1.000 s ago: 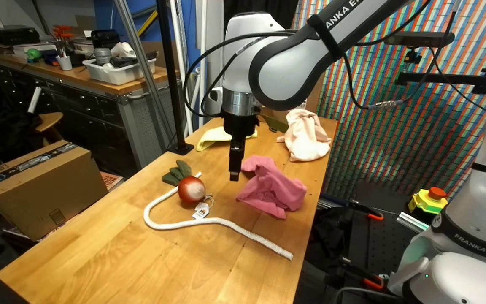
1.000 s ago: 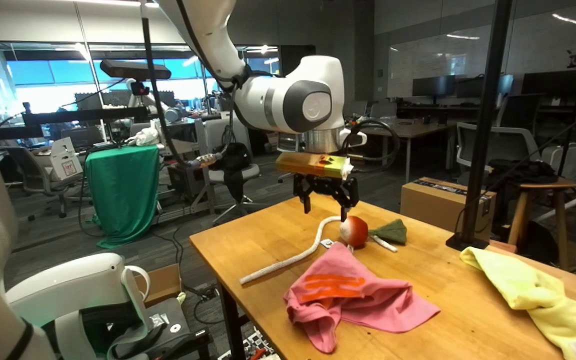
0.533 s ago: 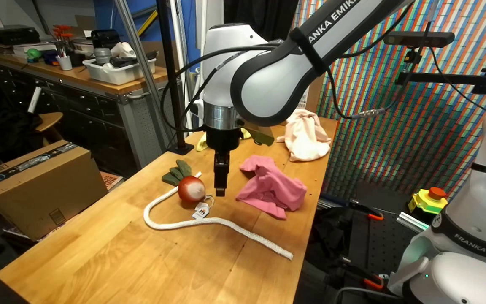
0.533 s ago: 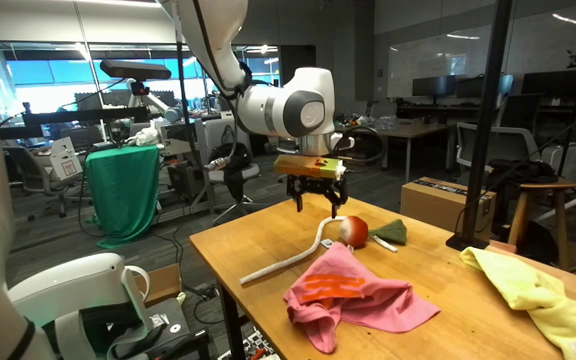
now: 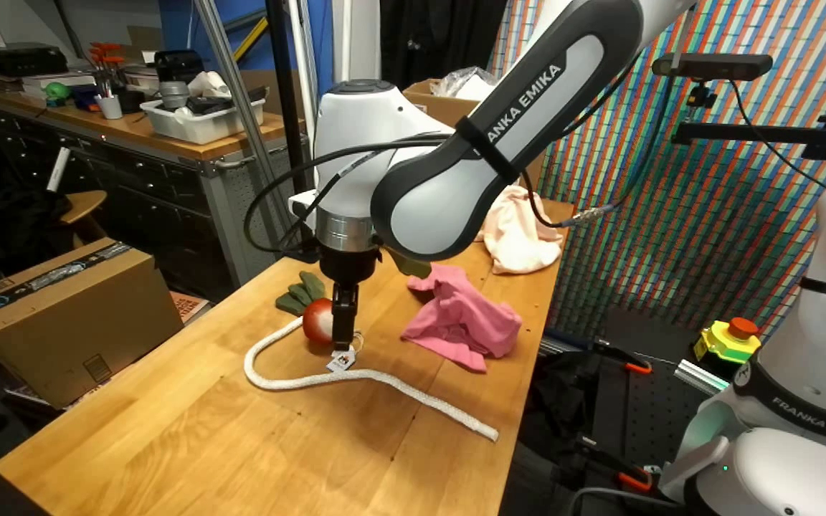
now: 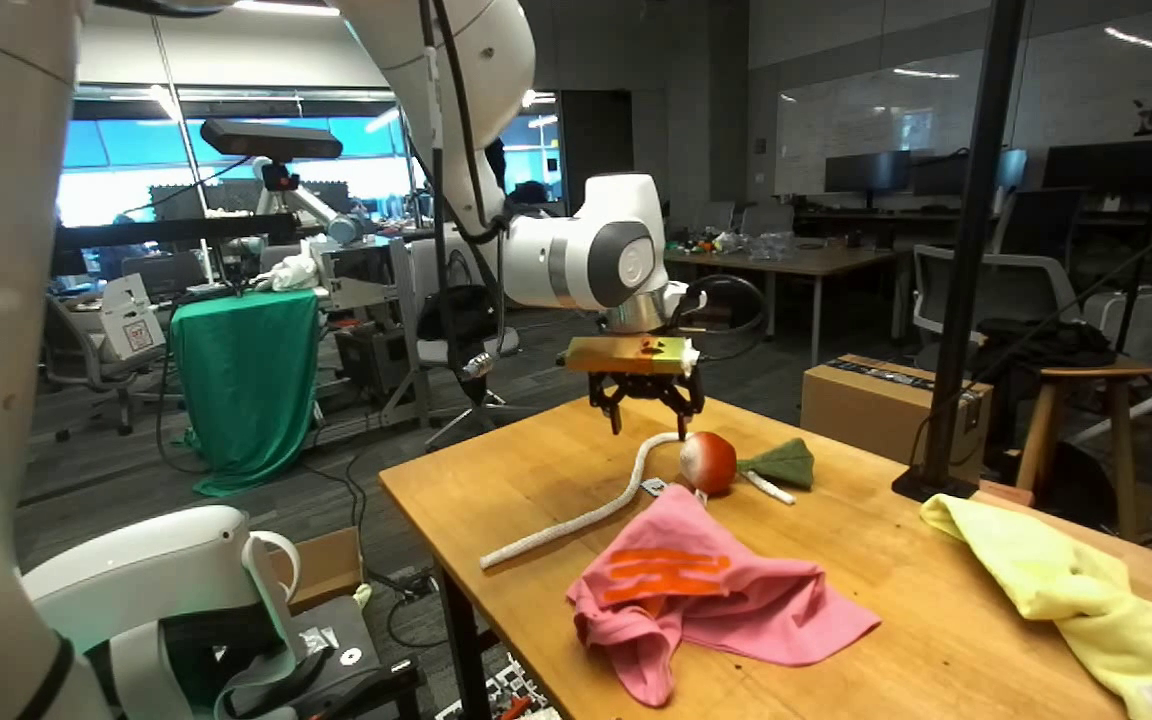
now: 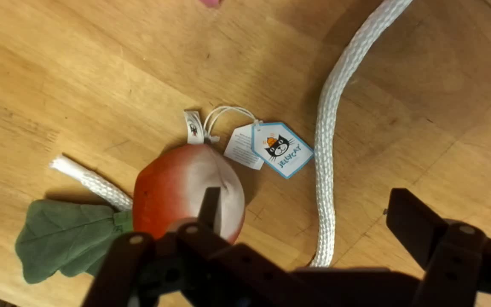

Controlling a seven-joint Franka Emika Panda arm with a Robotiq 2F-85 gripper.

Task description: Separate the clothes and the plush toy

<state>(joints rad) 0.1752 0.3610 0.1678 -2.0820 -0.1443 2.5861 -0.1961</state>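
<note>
The plush toy (image 7: 160, 183), a red ball fading to white with green leaves and a paper tag, lies on the table in both exterior views. My gripper (image 7: 305, 193) points down above the table beside it, jaws wide apart with nothing held. In the wrist view one finger overlaps the toy's white end; whether they touch I cannot tell. Of the clothes, the pink piece (image 6: 736, 615) lies crumpled near the toy, apart from it. A cream-white piece (image 5: 520, 240) rests at the table's far end in an exterior view. The yellow-green piece (image 6: 1066, 590) shows in an exterior view.
A white braided rope (image 7: 325, 128) curves across the table past the toy, with one end beside its leaves. A black post (image 6: 956, 300) stands at the table edge near the yellow-green piece. Beside the table is a cardboard box (image 5: 76, 322).
The gripper has come down and moved towards the toy, and in an exterior view it now covers part of it. It has stayed open. The toy, rope and pink piece have not moved.
</note>
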